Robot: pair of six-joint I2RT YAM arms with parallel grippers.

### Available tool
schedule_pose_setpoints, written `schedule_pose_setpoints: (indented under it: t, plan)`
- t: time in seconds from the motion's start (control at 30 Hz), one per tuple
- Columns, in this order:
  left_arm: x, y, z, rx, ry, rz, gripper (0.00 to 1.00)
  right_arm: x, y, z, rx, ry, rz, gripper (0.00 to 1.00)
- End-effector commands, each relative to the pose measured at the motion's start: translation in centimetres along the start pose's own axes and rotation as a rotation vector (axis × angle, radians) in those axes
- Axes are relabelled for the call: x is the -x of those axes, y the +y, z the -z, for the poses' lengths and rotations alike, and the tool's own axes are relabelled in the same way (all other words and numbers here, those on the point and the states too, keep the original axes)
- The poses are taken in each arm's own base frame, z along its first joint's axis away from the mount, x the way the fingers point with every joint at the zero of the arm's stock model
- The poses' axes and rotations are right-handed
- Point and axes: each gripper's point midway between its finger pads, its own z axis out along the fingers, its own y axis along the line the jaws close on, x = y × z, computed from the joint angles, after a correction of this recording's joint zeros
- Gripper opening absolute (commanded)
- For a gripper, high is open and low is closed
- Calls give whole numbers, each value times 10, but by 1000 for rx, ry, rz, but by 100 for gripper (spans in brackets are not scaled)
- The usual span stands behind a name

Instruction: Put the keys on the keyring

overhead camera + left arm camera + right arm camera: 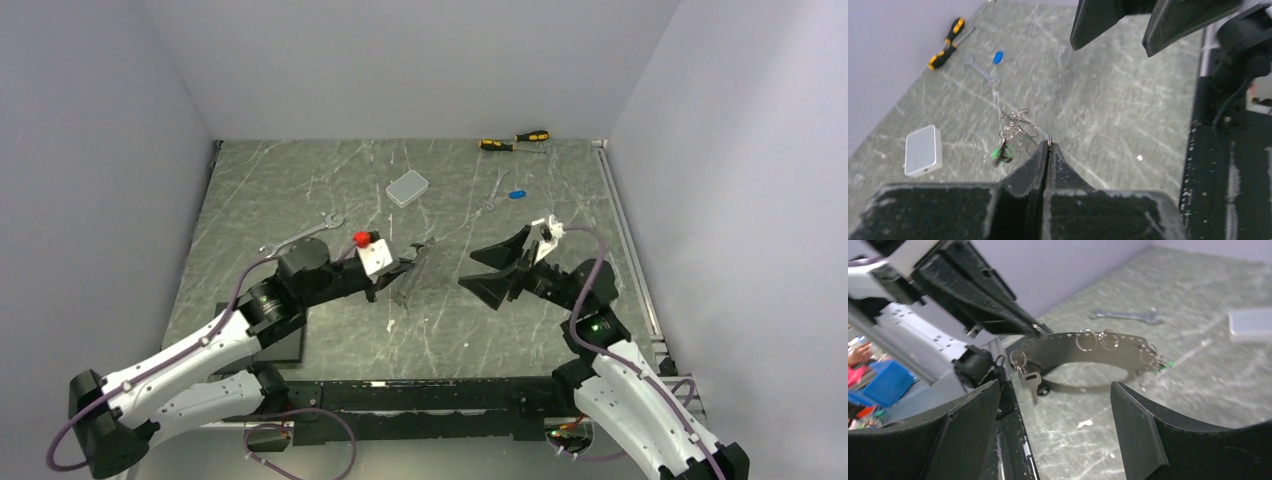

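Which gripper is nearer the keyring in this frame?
Left. The left gripper is shut on one end of the keyring; the right gripper faces it with open jaws, not touching.

The keyring [1083, 347] is a thin silvery loop strung with small split rings, held at mid-counter [300, 190] with one end pinched in the left hand [1038, 330]. A black-headed key [1032, 385] and a green key [1164, 368] dangle from it, while the blue key [517, 194] lies flat, right of centre toward the back.
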Motion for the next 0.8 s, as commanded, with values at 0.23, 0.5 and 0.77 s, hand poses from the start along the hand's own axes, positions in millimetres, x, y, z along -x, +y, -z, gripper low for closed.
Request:
schedule_pose_setpoints:
  t: [0.23, 0.5, 0.77]
  plan:
    - [98, -48, 42, -236, -420, 219, 0, 17, 98, 13, 434, -169, 306, 73]
    - [110, -66, 50, -351, -507, 276, 0, 9, 128, 0, 537, -141, 366, 60]
    - [113, -75, 52, -418, -547, 279, 0, 18, 134, -11, 506, -180, 379, 45]
